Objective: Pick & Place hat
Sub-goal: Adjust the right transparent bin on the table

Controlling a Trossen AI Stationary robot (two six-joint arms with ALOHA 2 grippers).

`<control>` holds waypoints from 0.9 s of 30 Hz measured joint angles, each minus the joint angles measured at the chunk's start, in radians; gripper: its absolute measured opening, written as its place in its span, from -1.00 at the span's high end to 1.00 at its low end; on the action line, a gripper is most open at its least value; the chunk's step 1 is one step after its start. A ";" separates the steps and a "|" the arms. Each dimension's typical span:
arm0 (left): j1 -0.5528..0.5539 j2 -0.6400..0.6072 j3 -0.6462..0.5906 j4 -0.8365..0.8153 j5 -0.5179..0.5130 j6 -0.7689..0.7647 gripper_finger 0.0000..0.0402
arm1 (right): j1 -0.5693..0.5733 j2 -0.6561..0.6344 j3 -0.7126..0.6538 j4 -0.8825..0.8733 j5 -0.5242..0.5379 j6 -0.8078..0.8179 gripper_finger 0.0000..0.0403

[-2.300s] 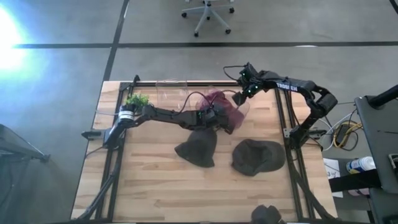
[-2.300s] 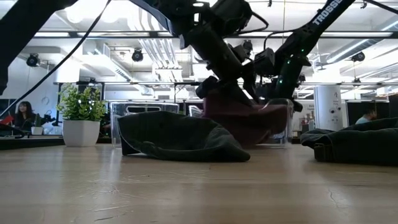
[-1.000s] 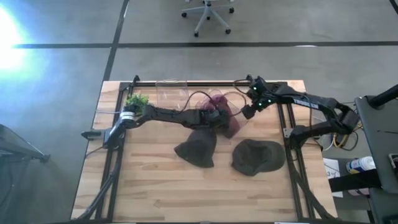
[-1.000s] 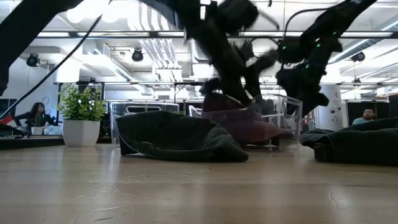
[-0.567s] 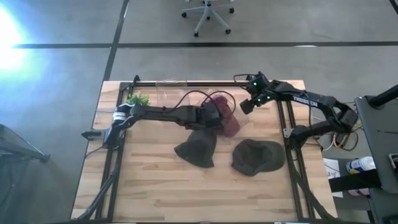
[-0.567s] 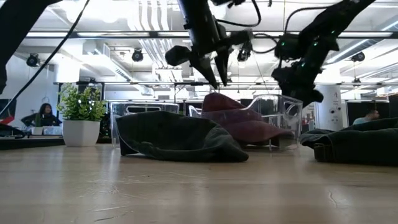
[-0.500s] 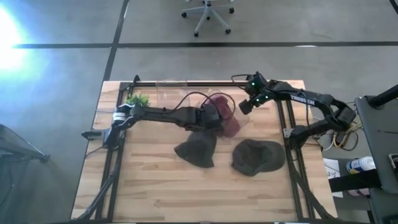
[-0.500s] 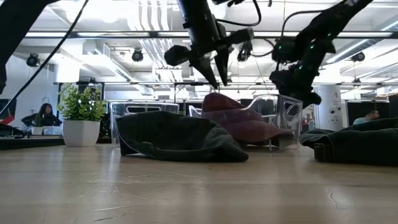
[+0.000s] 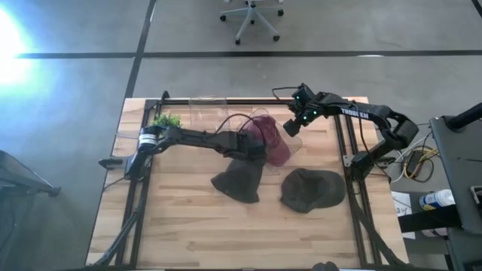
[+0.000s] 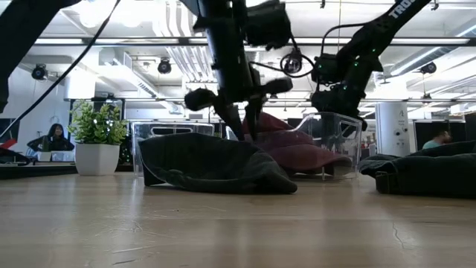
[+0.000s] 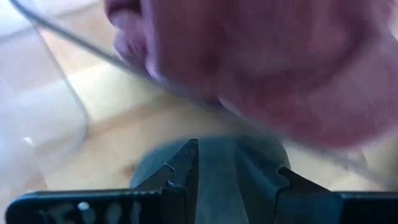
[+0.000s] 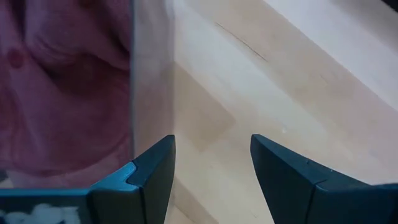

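A maroon hat [image 9: 273,139] lies in a clear box [image 9: 207,109] at the table's far middle, its brim on the box floor [image 10: 297,152]. A dark green hat [image 9: 239,181] rests on the wood just near of it. My left gripper [image 9: 254,148] points down, open, between the two hats. Its fingertips [image 10: 236,123] are just above the green hat [image 11: 214,162], and nothing is between them. My right gripper [image 9: 292,126] hangs open at the box's right wall [image 12: 134,93]. One finger is close beside that wall, and I cannot tell whether it touches.
A second dark hat [image 9: 311,188] lies on the table's right half, near of my right gripper. A small potted plant [image 9: 164,120] stands at the far left by the left arm's base. The near half of the wooden table [image 9: 226,233] is bare wood.
My left gripper has moved away from the maroon hat, rolled about and tipped downward. It now stands lower, over the green hat's far edge. The maroon hat stays in the box. My right gripper has moved slightly toward the table's near side, by the box's right wall.
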 joint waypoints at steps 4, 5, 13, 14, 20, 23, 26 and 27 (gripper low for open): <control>0.045 0.000 -0.017 0.069 -0.022 0.027 0.52 | 0.001 -0.002 -0.008 -0.025 -0.040 -0.002 -0.02; 0.057 0.000 -0.016 0.084 -0.030 0.038 0.52 | 0.003 -0.004 -0.011 -0.041 -0.039 -0.004 -0.02; 0.169 0.001 -0.018 0.148 -0.114 0.163 0.52 | 0.007 -0.010 -0.013 -0.096 -0.044 -0.034 -0.02; 0.181 0.001 -0.018 0.155 -0.115 0.174 0.52 | 0.007 -0.010 -0.013 -0.090 -0.045 -0.030 -0.02; 0.231 0.002 -0.018 0.188 -0.135 0.253 0.52 | 0.006 -0.002 -0.012 0.014 -0.026 0.016 -0.02; 0.252 0.002 -0.018 0.203 -0.151 0.285 0.52 | 0.006 0.014 0.003 0.046 -0.008 0.026 -0.02; 0.271 0.002 -0.018 0.225 -0.164 0.324 0.52 | 0.005 0.046 0.028 0.051 -0.006 0.026 -0.02; 0.276 0.002 -0.018 0.231 -0.172 0.340 0.52 | 0.004 0.057 0.037 0.051 -0.007 0.026 -0.02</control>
